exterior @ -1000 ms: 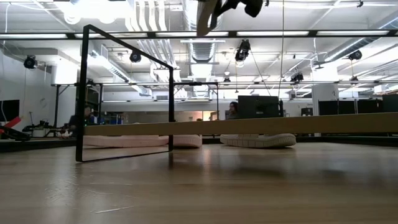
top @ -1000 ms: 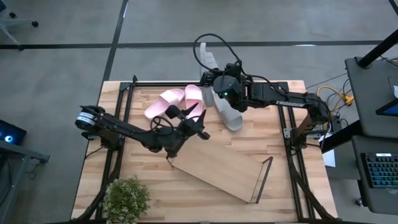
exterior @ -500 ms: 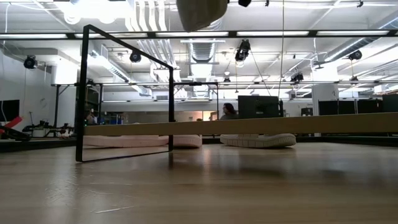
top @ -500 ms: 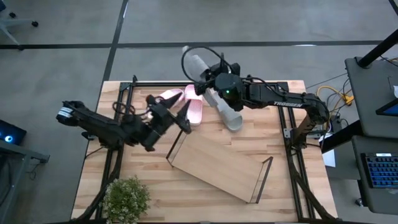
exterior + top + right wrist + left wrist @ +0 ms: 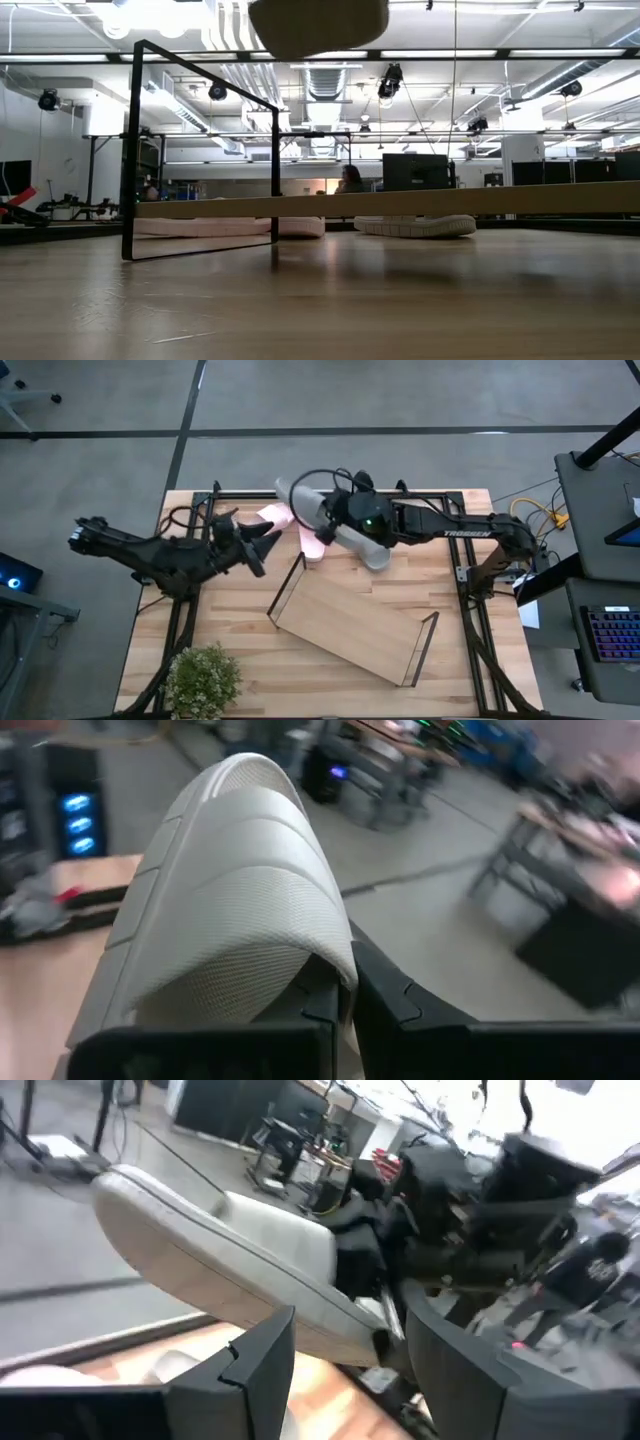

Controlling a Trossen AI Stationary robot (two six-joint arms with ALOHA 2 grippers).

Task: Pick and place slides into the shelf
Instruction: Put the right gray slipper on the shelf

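On the left side of your wooden tabletop [image 5: 200, 635], the left gripper [image 5: 262, 542] hangs near the back edge with its two dark fingers [image 5: 262, 1352] spread apart and nothing between them. Just past its tips you can see a bit of one light pink ribbed-strap slide [image 5: 272, 515] lying on the table.

Next comes the other light pink slide [image 5: 312, 546], flat on the table, just behind the near corner of the shelf.

Above it, the right gripper [image 5: 322, 532] is squeezed tight on a grey soft slide [image 5: 305, 503] and holds it up in the air. Its fingers pinch the wide ribbed strap [image 5: 250, 910]. In the low view the sole of this slide [image 5: 318, 25] hangs high over the table.

A little further right, the second grey slide [image 5: 368, 550] lies on the table, partly under the right arm.

The shelf, a low light-wood board with thin dark wire ends [image 5: 350, 623], sits slanted in the middle of the table. No slide is on it yet.

A small green plant [image 5: 203, 678] stands at the front left corner.
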